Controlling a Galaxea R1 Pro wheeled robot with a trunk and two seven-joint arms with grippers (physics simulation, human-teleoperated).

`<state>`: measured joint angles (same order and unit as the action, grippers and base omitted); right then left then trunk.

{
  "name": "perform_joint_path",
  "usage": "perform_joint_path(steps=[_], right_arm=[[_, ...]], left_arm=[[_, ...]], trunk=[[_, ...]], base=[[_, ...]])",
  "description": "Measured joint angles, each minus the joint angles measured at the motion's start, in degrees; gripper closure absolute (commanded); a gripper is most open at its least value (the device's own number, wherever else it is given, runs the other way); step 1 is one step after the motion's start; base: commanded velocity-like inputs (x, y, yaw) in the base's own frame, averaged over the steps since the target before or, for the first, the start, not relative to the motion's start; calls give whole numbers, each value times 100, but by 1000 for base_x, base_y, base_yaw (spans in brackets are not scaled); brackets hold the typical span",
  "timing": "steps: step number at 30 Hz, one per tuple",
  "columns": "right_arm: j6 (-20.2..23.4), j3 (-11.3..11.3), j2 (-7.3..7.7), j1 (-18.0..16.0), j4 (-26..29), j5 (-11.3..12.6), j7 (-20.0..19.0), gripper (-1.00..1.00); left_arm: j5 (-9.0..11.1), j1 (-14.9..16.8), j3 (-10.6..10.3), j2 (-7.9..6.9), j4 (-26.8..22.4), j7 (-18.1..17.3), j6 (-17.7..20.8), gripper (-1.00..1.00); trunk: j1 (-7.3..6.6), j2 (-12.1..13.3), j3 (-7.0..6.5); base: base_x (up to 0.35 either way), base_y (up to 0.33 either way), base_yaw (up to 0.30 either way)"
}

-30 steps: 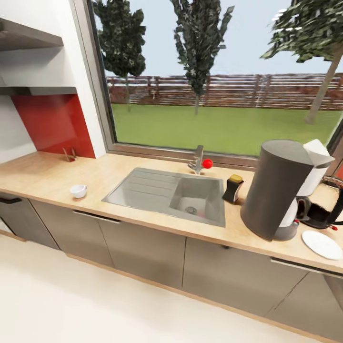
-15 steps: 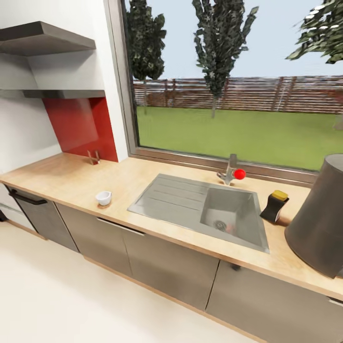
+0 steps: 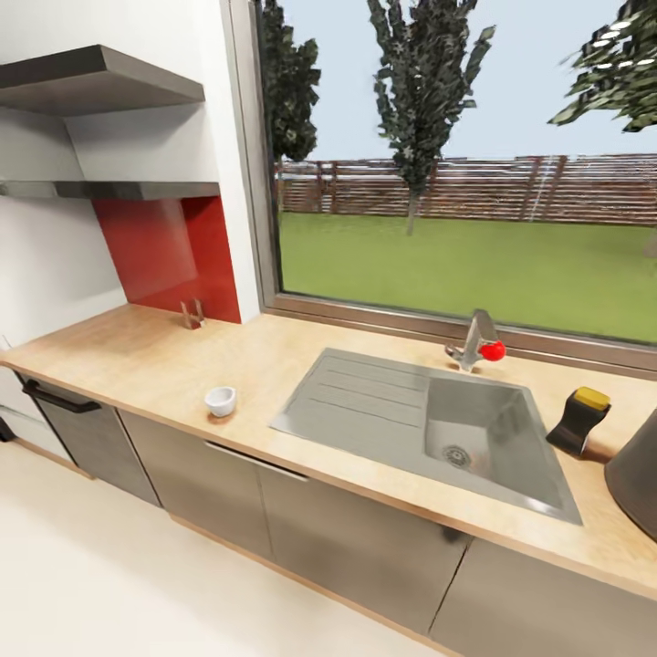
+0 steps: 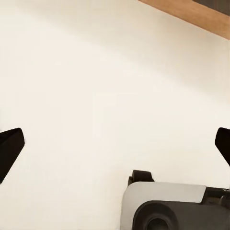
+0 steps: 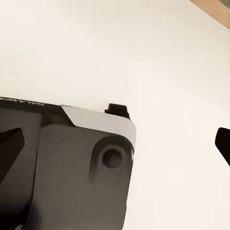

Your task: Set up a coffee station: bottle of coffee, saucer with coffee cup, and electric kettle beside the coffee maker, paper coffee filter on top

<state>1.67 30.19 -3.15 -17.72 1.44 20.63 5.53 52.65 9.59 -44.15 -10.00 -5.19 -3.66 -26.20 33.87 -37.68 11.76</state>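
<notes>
In the head view a small white coffee cup (image 3: 220, 400) stands alone on the beige kitchen countertop (image 3: 137, 356), left of the sink. The squat dark bottle of coffee (image 3: 578, 421) with its yellow cap stands on the counter right of the sink. Just beyond it, the dark grey body of the coffee maker (image 3: 637, 484) is cut off by the right edge. The saucer, paper coffee filter and electric kettle are out of view. My left gripper (image 4: 115, 148) and right gripper (image 5: 115, 143) both hang open over pale floor, holding nothing.
A steel sink (image 3: 429, 429) with a red-knobbed tap (image 3: 479, 342) is set under a wide window. Two grey wall shelves (image 3: 100, 82) hang above a red splashback at the left. Grey cabinet fronts (image 3: 347, 538) run below the counter. The robot's base (image 5: 62, 167) is below the grippers.
The head camera has swung left: the whole counter has slid to the right in the picture. The coffee maker is now at the right edge, and the saucer and kettle have left the view.
</notes>
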Motion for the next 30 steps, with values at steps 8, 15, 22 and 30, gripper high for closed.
perform_joint_path(steps=[8, 15, 22, 30], right_arm=[[0, 0, 0, 5, 0, 0, 0, -100], [0, -5, 2, 9, 1, 0, 0, -100], [0, -9, 2, 10, 1, 1, 0, -100], [0, -8, 1, 10, 4, 1, 1, -100]], left_arm=[[165, -2, 0, 0, 0, -3, -13, -100], [261, -3, -1, 0, -1, -8, -17, -100], [263, -1, -1, 1, 0, -8, -17, -100], [263, -2, -1, 1, -1, -8, -17, -100]], trunk=[[1, 1, -71], [1, 1, -134], [1, 1, -192], [1, 1, -250]], base=[[42, 334, -76], [1, 337, -122], [0, 338, -186], [0, 338, -217]])
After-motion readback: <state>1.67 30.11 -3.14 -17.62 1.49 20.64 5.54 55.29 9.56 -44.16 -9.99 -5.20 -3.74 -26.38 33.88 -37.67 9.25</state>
